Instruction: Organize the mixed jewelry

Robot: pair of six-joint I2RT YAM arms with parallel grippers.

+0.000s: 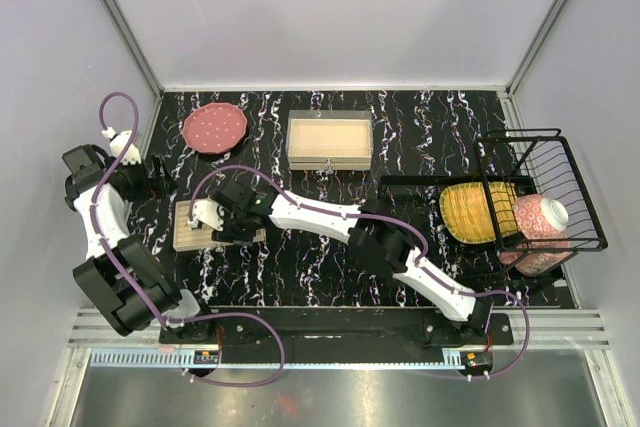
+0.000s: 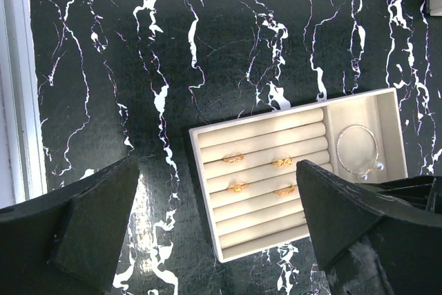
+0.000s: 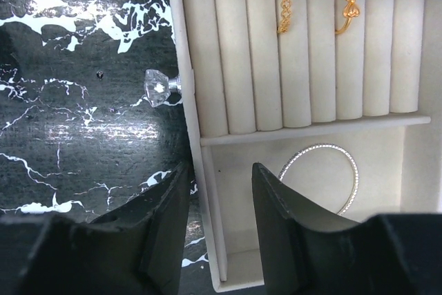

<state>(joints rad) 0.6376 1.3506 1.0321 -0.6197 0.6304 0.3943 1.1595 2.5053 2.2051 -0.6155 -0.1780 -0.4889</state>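
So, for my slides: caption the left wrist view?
Four gold rings in the padded rows of a tray, a silver bangle in its side compartment, on a black marbled table.

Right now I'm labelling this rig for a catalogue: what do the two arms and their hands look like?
Both the left arm and right arm have smooth white tubular links between blocky black joints. A thin purple cable loops along each. The left hand and right hand each have two matte black wedge-shaped fingers. No markings are readable.

Pink plate [image 1: 214, 128], clear box [image 1: 329, 142], wire basket [image 1: 581, 188]
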